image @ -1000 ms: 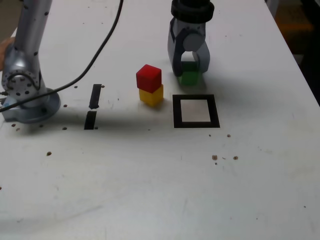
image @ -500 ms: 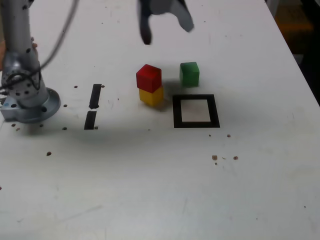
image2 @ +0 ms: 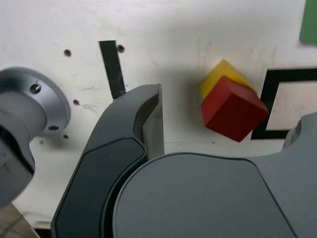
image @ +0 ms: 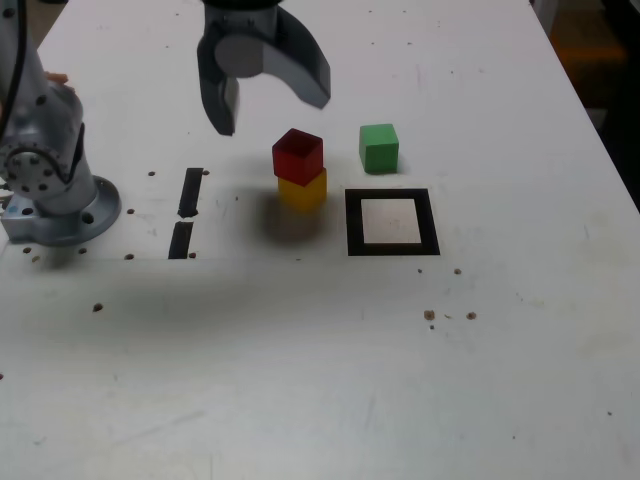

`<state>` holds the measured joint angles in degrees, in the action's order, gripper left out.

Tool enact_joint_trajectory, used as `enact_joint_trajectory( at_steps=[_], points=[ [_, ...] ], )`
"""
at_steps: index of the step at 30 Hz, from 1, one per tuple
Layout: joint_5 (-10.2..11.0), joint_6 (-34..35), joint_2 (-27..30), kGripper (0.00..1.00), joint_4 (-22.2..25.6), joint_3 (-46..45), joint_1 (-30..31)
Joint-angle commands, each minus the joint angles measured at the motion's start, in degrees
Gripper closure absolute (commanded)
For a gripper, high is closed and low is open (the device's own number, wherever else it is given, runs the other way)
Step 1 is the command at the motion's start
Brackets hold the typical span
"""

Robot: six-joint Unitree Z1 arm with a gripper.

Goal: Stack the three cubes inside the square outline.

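A: How do the task's things look?

B: The square outline (image: 354, 225) is the largest: a thick black border around a white middle, with no cube in it. The red cube (image: 298, 157) sits on the yellow cube (image: 302, 194), both outside the outline, on its left in the exterior view. The green cube (image: 379, 149) stands alone on the table (image: 250, 380), just beyond the outline's far edge.

A: And what differs from a second ago?

B: The gripper (image: 273, 112) was down around the green cube. Now it is raised, shifted toward the exterior view's left, its fingers spread wide with nothing between them. The red cube looks darker, and a shadow lies by the yellow one. All three cubes have kept their places.

A: What about materials and shapes?

B: The table is whitish, smooth-looking but scuffed and dotted with dark holes. The gripper is grey, with curved, hooked fingers and a smooth surface. The outline is flat, like the two short black strips (image: 190, 192). The cubes are plain, solid-coloured and matte, with crisp edges.
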<state>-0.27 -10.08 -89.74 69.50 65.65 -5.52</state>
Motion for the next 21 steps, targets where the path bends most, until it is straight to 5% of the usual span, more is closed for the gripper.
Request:
enact_joint_trajectory(
  at_steps=[1,14,21],
  points=[
    [0.3,-2.6,0.0,0.07,-0.5,-0.4,0.5],
    [1.0,-12.3,-7.6,0.15,-4.4,0.0,0.7],
    [1.7,-12.8,-8.1,0.60,-5.9,-0.6,0.7]
  ],
)
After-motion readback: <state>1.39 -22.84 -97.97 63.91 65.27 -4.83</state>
